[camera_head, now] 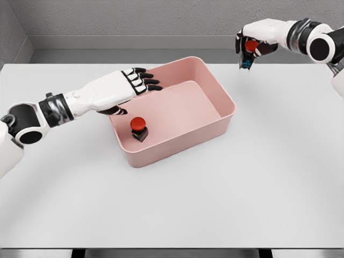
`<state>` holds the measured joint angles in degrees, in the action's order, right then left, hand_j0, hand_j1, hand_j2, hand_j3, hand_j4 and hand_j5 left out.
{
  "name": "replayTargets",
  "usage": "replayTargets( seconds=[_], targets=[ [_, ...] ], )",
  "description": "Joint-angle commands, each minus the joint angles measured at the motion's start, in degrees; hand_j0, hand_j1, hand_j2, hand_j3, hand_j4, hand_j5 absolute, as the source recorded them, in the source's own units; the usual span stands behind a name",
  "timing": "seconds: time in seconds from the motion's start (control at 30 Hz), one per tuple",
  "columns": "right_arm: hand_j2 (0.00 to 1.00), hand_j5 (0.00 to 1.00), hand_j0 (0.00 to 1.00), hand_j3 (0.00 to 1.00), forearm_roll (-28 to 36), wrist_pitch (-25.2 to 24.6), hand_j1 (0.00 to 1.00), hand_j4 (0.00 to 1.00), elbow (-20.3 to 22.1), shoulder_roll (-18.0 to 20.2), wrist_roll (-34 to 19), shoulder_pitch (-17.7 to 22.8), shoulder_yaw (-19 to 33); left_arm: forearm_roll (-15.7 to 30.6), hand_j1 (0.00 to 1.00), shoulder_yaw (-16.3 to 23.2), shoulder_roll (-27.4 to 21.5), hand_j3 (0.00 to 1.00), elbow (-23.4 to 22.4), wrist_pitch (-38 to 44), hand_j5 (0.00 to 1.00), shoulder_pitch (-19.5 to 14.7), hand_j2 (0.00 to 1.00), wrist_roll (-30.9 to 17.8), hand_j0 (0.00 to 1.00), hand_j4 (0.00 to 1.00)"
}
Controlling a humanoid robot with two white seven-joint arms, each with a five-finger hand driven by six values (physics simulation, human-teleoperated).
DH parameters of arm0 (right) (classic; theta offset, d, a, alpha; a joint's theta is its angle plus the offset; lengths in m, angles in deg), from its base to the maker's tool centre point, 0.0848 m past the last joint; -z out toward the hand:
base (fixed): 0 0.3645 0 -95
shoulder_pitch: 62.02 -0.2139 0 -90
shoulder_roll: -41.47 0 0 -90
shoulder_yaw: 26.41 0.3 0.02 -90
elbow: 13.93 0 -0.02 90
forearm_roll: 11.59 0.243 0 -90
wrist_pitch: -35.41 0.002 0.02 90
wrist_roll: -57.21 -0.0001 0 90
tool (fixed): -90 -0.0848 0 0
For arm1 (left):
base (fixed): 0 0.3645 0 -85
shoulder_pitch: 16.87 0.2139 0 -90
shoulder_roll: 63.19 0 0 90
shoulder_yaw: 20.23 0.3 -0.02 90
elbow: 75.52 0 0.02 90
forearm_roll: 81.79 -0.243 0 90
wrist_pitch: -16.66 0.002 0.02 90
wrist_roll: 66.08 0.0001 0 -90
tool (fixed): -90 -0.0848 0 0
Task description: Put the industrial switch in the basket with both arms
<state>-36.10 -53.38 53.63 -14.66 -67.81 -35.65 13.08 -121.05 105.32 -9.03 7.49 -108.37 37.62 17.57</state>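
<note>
**Pink basket holds one switch; the right hand holds another**

White and jointed, the left arm [59, 107] reaches in from the picture's left toward the pink basket [226, 102]. Its left hand [126, 86] hovers above the basket's left corner, fingers [148, 80] stretched out flat and slightly spread, gripping nothing, the thumb hanging below the palm.

Just under that hand, inside the basket near its left wall, sits an industrial switch [138, 128]: a red round button on a small dark body, resting on the basket floor, upright or nearly so. It is apart from the hand above it.

The basket itself is a rectangular tub, set at an angle on the white table [172, 209], with the rest of its floor bare.

Beyond the basket's far right corner, well apart from it and raised off the table, the right hand [252, 45] is curled around a second switch [250, 49]. Its red button shows between the dark fingers and a bit of the dark body pokes out below. The right arm [312, 40] enters from the picture's upper right edge.
</note>
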Motion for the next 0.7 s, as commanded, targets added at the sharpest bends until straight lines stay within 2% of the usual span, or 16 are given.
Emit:
replayTargets(
  seconds=[0.0,0.17,0.3,0.37,0.5,0.6,0.67],
  targets=[
    [0.47,0.47,0.47,0.47,-0.01,-0.07,0.47,0.47,0.90,0.06,0.02,0.00,0.41,1.56,1.00,-0.56,-2.83,1.00,0.83,0.03,1.00,0.00,1.00,0.11,1.00,1.00],
    [0.47,0.47,0.47,0.47,-0.01,-0.07,0.47,0.47,3.80,-0.20,0.02,0.09,0.41,6.57,1.00,-2.14,-9.77,1.00,3.82,0.03,1.00,0.88,1.00,0.11,1.00,1.00],
    [0.47,0.47,0.47,0.47,-0.01,-0.07,0.47,0.47,4.15,-0.91,0.02,0.26,0.41,9.82,1.00,-2.23,-15.05,1.00,4.88,0.03,1.00,0.97,1.00,0.20,1.00,1.00],
    [0.47,0.47,0.47,0.47,-0.01,0.02,0.47,0.47,4.15,-1.08,0.02,0.35,0.32,10.26,1.00,-2.41,-17.42,1.00,5.84,0.03,1.00,1.76,1.00,0.20,1.00,1.00],
    [0.47,0.47,0.47,0.47,-0.01,-0.24,0.47,0.47,7.49,-1.34,0.02,0.62,0.23,10.79,1.00,-3.46,-19.97,1.00,6.64,0.03,1.00,3.25,1.00,0.11,1.00,1.00],
    [0.47,0.47,0.47,0.47,-0.01,-0.24,0.47,0.47,10.13,-2.05,0.02,0.88,-0.56,10.79,1.00,-8.47,-22.34,1.00,8.83,0.03,1.00,8.43,1.00,0.03,1.00,1.00],
    [0.47,0.47,0.47,0.47,-0.01,-0.24,0.47,0.47,11.45,-2.14,0.02,1.32,-0.91,10.79,1.00,-9.70,-22.43,1.00,9.18,0.03,1.00,9.67,1.00,-0.06,1.00,1.00]
  ],
)
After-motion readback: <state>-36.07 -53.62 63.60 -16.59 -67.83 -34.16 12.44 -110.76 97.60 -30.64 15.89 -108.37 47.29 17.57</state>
